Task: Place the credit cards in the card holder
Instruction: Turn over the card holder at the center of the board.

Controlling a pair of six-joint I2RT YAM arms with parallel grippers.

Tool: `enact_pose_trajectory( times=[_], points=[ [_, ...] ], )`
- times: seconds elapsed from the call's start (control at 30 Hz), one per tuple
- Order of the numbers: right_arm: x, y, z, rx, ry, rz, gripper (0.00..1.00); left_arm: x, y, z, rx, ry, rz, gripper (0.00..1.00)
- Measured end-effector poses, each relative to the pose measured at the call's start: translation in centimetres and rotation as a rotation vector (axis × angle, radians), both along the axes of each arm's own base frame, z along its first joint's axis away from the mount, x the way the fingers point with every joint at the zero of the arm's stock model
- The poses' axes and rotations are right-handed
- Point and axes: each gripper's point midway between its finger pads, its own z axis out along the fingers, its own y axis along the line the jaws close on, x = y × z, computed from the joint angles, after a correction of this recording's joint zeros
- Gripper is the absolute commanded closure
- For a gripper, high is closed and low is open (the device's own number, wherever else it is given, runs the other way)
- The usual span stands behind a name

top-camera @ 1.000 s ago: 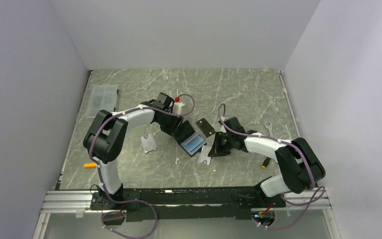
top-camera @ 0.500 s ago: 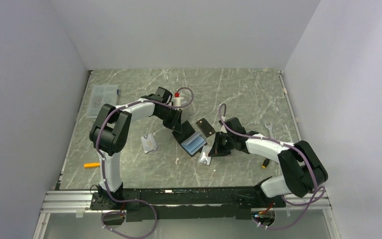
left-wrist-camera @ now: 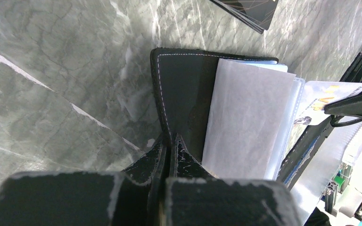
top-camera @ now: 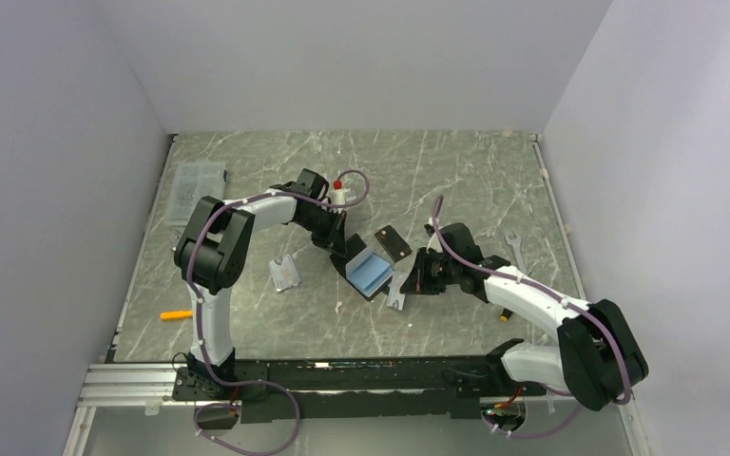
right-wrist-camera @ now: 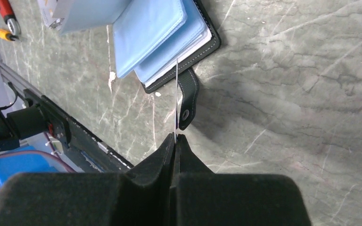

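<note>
At the centre of the table (top-camera: 466, 180), the card holder (top-camera: 369, 273) lies open, its black cover (left-wrist-camera: 184, 84) pinched in the closed left gripper (left-wrist-camera: 169, 140). The right gripper (right-wrist-camera: 175, 138), clamped tight, holds a credit card (left-wrist-camera: 330, 92) edge-on beside the pockets (right-wrist-camera: 155, 33). If misaligned, the card could miss the slot and buckle them.

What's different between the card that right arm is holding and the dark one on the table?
The pale credit card is pinched in the right fingers, tilted beside the open black card holder; the black credit card lies flat, untouched, on the table. Both are thin rectangles.
</note>
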Motion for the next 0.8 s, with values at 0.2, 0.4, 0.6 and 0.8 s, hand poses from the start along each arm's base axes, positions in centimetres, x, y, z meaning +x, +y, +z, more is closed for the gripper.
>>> enact_pose_trajectory(
  times=[0.2, 0.4, 0.6, 0.8],
  points=[
    [0.5, 1.2, 1.7, 0.056, -0.010, 0.031, 1.00, -0.6, 0.3, -0.3, 0.004, 0.012, -0.003, 1.00],
    [1.5, 2.7, 4.2, 0.133, -0.056, 0.059, 1.00, -0.8, 0.4, 0.1, 0.001, 0.004, -0.003, 1.00],
    [2.2, 3.8, 3.0, 0.159, 0.005, 0.068, 1.00, -1.0, 0.4, 0.5, -0.003, -0.003, -0.003, 0.97],
    [2.2, 4.5, 0.4, 0.141, 0.094, 0.069, 1.00, -1.0, 0.4, 0.5, -0.003, -0.002, -0.003, 0.97]
  ],
)
